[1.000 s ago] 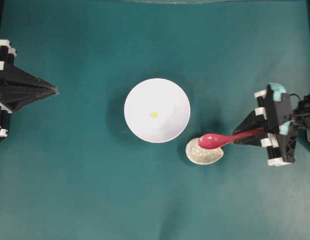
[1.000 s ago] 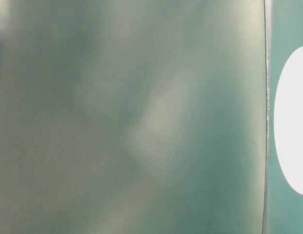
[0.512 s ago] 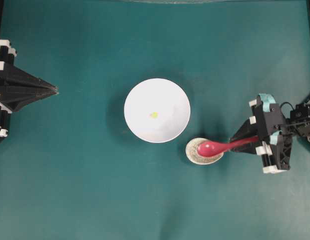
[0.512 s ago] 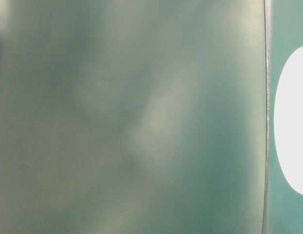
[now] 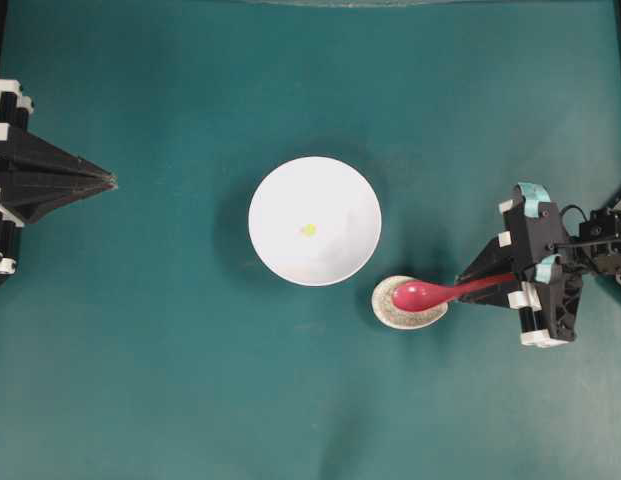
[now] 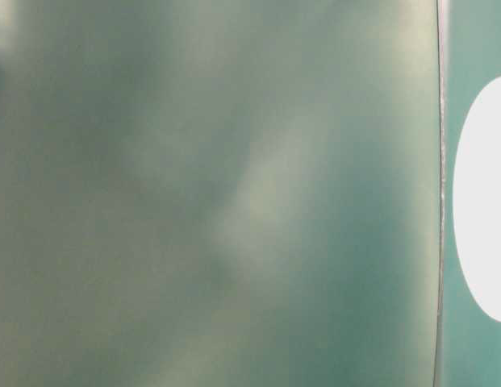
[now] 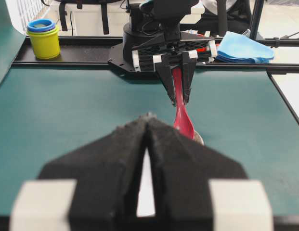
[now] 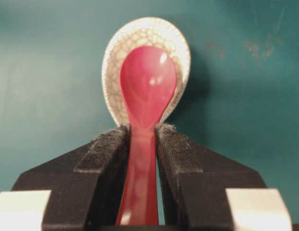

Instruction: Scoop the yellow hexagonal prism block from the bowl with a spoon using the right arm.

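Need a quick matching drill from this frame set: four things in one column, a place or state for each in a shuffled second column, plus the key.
Column 1
1. yellow hexagonal prism block
2. spoon
3. spoon rest
4. left gripper

Column 2
A. shut, empty, at the table's left edge
B. lying inside the white bowl
C. handle between the right gripper's fingers, scoop over the speckled dish
D. on the cloth beside the bowl's lower right rim

Pairs: 1-B, 2-C, 3-D, 4-A
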